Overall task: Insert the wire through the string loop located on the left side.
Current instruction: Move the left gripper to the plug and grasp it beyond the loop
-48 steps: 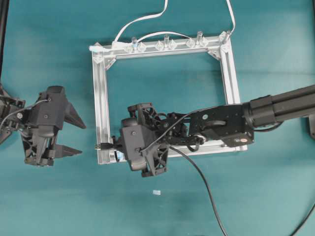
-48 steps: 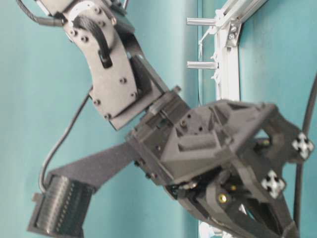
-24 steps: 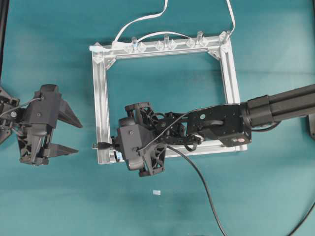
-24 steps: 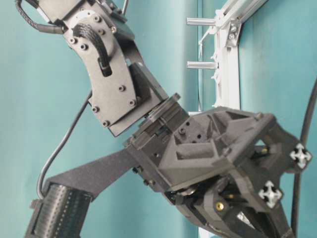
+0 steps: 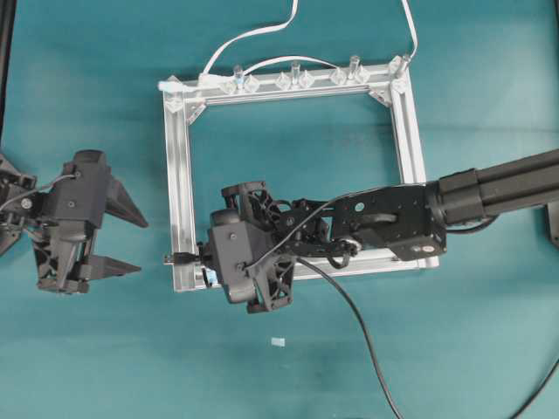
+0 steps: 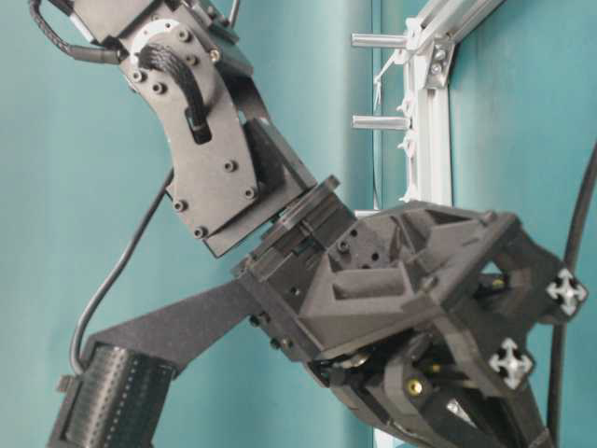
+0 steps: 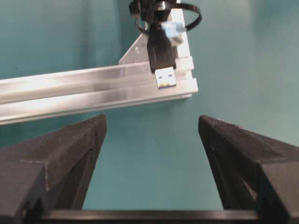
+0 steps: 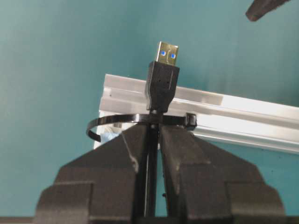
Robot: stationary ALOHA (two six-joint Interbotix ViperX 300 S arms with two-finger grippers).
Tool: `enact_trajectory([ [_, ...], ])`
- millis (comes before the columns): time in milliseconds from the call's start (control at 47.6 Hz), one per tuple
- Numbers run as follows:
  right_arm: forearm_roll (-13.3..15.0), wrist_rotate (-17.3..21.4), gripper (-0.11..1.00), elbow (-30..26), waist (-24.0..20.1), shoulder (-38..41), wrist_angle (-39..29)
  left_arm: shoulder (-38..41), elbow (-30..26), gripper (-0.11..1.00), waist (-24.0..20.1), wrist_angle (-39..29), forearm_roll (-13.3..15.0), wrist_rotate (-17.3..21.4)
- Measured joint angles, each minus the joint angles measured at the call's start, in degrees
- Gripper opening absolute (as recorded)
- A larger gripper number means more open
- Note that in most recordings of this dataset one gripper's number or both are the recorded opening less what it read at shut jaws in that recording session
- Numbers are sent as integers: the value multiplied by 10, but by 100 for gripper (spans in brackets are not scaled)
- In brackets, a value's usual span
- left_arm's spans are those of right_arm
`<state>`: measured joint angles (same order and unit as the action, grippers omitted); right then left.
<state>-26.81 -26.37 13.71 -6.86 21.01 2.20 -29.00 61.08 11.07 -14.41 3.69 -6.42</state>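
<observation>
Plug through the loop, waiting for the handover

The right tool point(image 8: 152, 140) is clamped on the wire point(image 8: 163, 86) just behind its plug, which pokes through the string loop point(image 8: 140, 120) and out past the left bar of the frame point(image 5: 181, 175). The left tool point(image 5: 118, 240) hangs wide apart, a little way off over the bench point(image 5: 87, 87). A good next move, by this reading, is to bring the left jaws squarely around the plug's black body, close firmly, and only then let the right side go
</observation>
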Motion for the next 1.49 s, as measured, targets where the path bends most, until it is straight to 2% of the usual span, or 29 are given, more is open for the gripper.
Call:
enact_trajectory([
  [504, 3, -1, 10, 0, 1, 0, 0, 99, -40, 83, 2, 49, 0, 0],
  [1490, 10, -1, 10, 0, 1, 0, 0, 199, -83, 83, 2, 69, 0, 0],
])
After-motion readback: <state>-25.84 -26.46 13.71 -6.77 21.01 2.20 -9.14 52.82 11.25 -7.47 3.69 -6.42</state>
